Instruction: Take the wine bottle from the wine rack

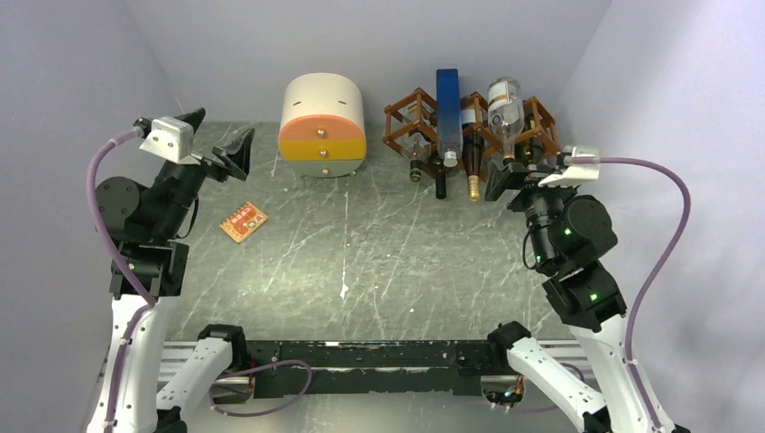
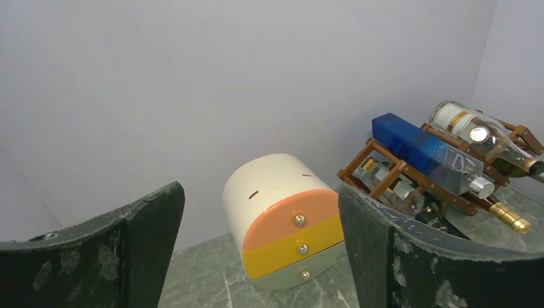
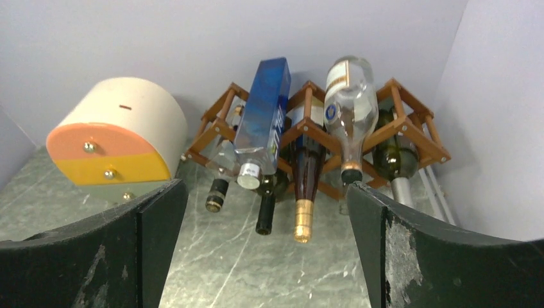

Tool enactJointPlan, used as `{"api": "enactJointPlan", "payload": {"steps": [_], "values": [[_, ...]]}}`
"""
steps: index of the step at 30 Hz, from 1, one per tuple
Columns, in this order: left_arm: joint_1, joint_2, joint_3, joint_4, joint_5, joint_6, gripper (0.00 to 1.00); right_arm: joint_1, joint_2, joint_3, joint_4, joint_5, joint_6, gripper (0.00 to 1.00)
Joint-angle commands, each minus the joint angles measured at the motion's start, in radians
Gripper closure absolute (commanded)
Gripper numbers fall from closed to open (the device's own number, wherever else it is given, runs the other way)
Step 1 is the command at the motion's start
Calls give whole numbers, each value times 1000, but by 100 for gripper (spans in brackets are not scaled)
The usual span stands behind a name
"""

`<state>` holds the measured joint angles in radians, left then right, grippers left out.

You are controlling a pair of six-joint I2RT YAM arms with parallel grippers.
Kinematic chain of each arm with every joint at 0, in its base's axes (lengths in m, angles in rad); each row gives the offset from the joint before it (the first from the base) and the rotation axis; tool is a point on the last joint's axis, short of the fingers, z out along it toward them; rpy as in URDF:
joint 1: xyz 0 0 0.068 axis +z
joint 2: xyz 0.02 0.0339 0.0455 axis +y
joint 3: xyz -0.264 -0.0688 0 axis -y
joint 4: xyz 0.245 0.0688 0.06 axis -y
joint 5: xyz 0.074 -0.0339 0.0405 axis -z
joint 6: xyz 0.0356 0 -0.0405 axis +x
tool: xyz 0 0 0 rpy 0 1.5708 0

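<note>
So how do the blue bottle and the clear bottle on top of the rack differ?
The blue bottle is square-sided and blue; the clear bottle is round, see-through glass with a white label. In the top view the blue bottle lies left of the rack's middle, the clear bottle right of it. Both lie on top, necks tilted down toward the arms.

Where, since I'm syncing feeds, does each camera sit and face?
Top external: above and behind the bases, looking down on the table; both arms, left pincer and right pincer show.
Left wrist: on the left arm, facing the drawer box; its open fingers show.
Right wrist: on the right arm, facing the wine rack closely; open fingers show.
Shared: all see the wine rack and drawer box.
</note>
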<state>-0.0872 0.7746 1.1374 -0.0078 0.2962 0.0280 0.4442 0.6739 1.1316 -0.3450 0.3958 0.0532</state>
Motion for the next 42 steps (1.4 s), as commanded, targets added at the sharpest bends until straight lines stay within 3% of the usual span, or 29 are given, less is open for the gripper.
{"api": "enactJointPlan", "payload": {"steps": [1, 15, 22, 26, 31, 42], "values": [[29, 24, 1, -9, -3, -71, 7, -15, -9, -61, 35, 19, 38, 0], [93, 107, -66, 10, -1, -254, 6, -58, 26, -193, 4, 85, 171, 0], [83, 139, -122, 35, 68, -286, 6, -73, 111, -125, -77, 0, 213, 0], [71, 203, -113, 41, 164, -316, 6, -79, 153, -94, -98, -127, 150, 0], [-13, 330, -53, 6, 227, -317, 6, -82, 213, -68, -101, -203, 156, 0], [-101, 399, -74, -39, 264, -245, 6, -87, 438, 133, -161, -167, 267, 0]]}}
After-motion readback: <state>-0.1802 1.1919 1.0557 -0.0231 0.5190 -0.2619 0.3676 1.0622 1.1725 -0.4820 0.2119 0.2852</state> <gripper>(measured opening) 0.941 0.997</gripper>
